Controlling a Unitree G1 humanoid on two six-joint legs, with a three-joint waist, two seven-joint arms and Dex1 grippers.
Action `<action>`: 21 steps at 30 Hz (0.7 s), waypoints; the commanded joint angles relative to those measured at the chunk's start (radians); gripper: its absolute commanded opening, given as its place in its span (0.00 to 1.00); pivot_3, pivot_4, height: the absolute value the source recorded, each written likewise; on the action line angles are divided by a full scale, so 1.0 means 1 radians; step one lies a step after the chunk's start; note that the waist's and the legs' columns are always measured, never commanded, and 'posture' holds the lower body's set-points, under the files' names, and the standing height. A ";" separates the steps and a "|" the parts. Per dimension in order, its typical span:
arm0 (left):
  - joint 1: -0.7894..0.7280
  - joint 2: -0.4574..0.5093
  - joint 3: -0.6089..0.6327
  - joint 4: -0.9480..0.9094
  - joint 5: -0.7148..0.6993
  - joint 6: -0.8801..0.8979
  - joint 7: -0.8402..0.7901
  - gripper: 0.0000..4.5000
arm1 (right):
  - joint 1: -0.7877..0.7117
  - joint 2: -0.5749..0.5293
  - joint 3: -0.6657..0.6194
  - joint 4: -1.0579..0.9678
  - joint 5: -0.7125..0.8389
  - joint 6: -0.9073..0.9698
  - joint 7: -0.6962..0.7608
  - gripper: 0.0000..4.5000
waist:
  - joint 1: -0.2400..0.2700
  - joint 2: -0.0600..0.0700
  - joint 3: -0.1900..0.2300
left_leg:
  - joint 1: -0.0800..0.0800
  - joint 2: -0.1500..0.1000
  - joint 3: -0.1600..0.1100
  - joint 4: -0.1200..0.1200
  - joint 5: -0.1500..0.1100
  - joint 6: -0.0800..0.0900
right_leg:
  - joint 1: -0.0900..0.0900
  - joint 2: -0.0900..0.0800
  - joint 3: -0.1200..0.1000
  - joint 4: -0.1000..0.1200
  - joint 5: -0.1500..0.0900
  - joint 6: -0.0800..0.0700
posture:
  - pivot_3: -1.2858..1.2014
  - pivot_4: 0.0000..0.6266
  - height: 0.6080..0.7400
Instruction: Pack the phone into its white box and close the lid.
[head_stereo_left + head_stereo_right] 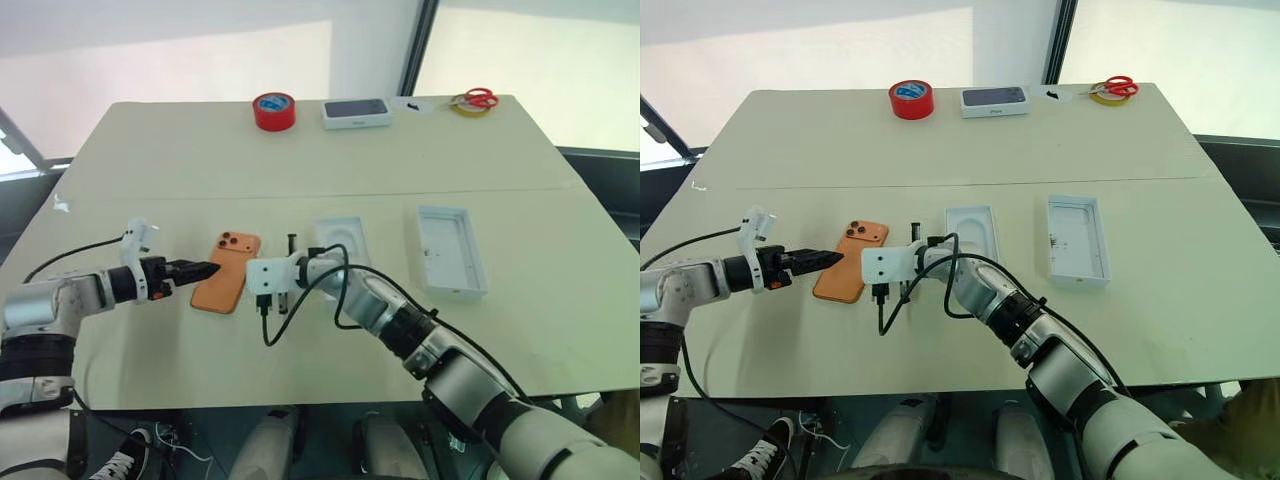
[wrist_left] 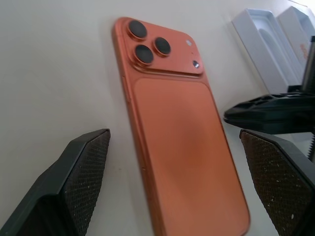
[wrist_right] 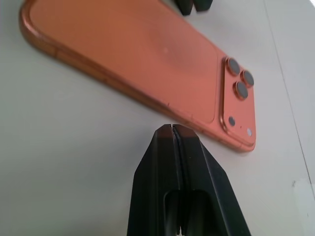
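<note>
Phone (image 1: 227,272) lies camera-side up on the cream table (image 1: 330,150) — orange back and three lenses showing — between the two grippers. Left gripper (image 1: 200,270) sits at its left edge, fingers (image 2: 74,182) spread wide on either side of it, not gripping. Right gripper (image 3: 173,135) rests just beside the phone's right edge, fingers pressed together, holding nothing. Just right of it lies a white tray with an oval recess (image 1: 340,243); further right, a white box tray (image 1: 451,250) stands open.
</note>
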 commanded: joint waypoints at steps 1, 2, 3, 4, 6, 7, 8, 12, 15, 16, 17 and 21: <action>0.022 0.009 -0.072 0.013 0.011 0.060 -0.045 0.98 | -0.020 0.002 0.013 -0.012 -0.021 -0.019 0.005 0.00 | 0.000 0.000 0.000 | 0.000 0.000 0.000 0.000 0.000 0.000 | 0.000 0.000 0.000 0.000 0.000 0.000 | 0.52 0.24 0.97; 0.024 0.012 -0.075 0.015 0.010 0.068 -0.053 0.98 | -0.017 0.002 0.014 -0.016 -0.023 -0.020 0.010 0.00 | 0.000 0.000 0.000 | 0.000 0.000 0.000 0.000 0.000 0.000 | 0.000 0.000 0.000 0.000 0.000 0.000 | 0.52 0.24 0.97; 0.026 0.013 -0.079 0.017 0.010 0.076 -0.060 0.98 | -0.015 -0.001 0.017 -0.021 -0.027 -0.024 0.015 0.00 | 0.000 0.000 -0.001 | 0.000 0.000 0.000 0.000 0.000 0.000 | 0.000 0.000 0.000 0.000 0.000 0.000 | 0.52 0.24 0.97; 0.031 0.015 -0.087 0.018 0.017 0.069 -0.066 0.98 | -0.012 -0.002 0.017 -0.025 -0.032 -0.015 0.019 0.00 | 0.000 0.000 -0.001 | 0.000 0.000 0.000 0.000 0.000 0.000 | 0.000 0.000 0.000 0.000 0.000 0.000 | 0.52 0.24 0.97; 0.031 0.004 -0.085 0.035 0.008 0.091 -0.074 0.98 | -0.006 0.003 0.007 -0.031 -0.020 -0.001 0.037 0.00 | 0.001 0.001 -0.002 | 0.000 0.000 0.000 0.000 0.000 0.000 | 0.000 0.000 0.000 0.000 0.000 0.000 | 0.52 0.24 0.97; 0.029 -0.004 -0.082 0.043 0.004 0.097 -0.076 0.98 | -0.004 0.006 0.003 -0.033 -0.016 0.006 0.044 0.00 | 0.001 0.001 -0.003 | 0.000 0.000 0.000 0.000 0.000 0.000 | 0.000 0.000 0.000 0.000 0.000 0.000 | 0.52 0.24 0.97; 0.025 -0.013 -0.079 0.053 -0.007 0.114 -0.081 0.98 | -0.003 0.008 -0.001 -0.035 -0.014 0.011 0.047 0.00 | 0.001 0.002 -0.003 | 0.000 0.000 0.000 0.000 0.000 0.000 | 0.000 0.000 0.000 0.000 0.000 0.000 | 0.52 0.24 0.97; 0.018 -0.050 -0.086 0.066 -0.030 0.165 -0.097 0.98 | -0.001 0.007 -0.012 -0.040 -0.005 0.017 0.058 0.00 | 0.005 0.003 -0.007 | 0.001 0.000 0.000 0.000 0.000 0.000 | 0.001 0.000 0.000 0.000 0.000 0.000 | 0.52 0.24 0.97; 0.016 -0.066 -0.114 0.053 -0.026 0.173 -0.107 0.98 | -0.006 0.002 -0.022 -0.035 -0.004 0.017 0.063 0.00 | 0.007 0.003 -0.008 | 0.001 0.000 0.000 0.000 0.000 0.000 | 0.001 -0.001 0.000 0.000 0.000 0.000 | 0.52 0.24 0.97; 0.012 -0.071 -0.115 0.049 -0.028 0.175 -0.110 0.98 | -0.007 0.001 -0.023 -0.035 -0.005 0.016 0.065 0.00 | 0.007 0.003 -0.008 | 0.001 0.000 0.000 0.000 0.000 0.000 | 0.001 -0.001 0.000 0.000 0.000 0.000 | 0.52 0.24 0.97; 0.008 -0.075 -0.115 0.049 -0.029 0.177 -0.112 0.98 | -0.009 0.000 -0.024 -0.032 -0.005 0.015 0.066 0.00 | 0.008 0.004 -0.009 | 0.001 0.000 0.000 0.000 0.000 0.000 | 0.001 -0.001 0.001 0.000 0.000 0.000 | 0.52 0.24 0.97; -0.035 -0.112 -0.095 0.075 -0.049 0.225 -0.103 0.98 | -0.011 -0.005 -0.025 -0.031 -0.005 0.008 0.068 0.00 | 0.012 0.005 -0.012 | 0.001 -0.001 0.000 0.000 0.000 0.000 | 0.002 -0.001 0.001 0.000 0.000 0.000 | 0.52 0.24 0.97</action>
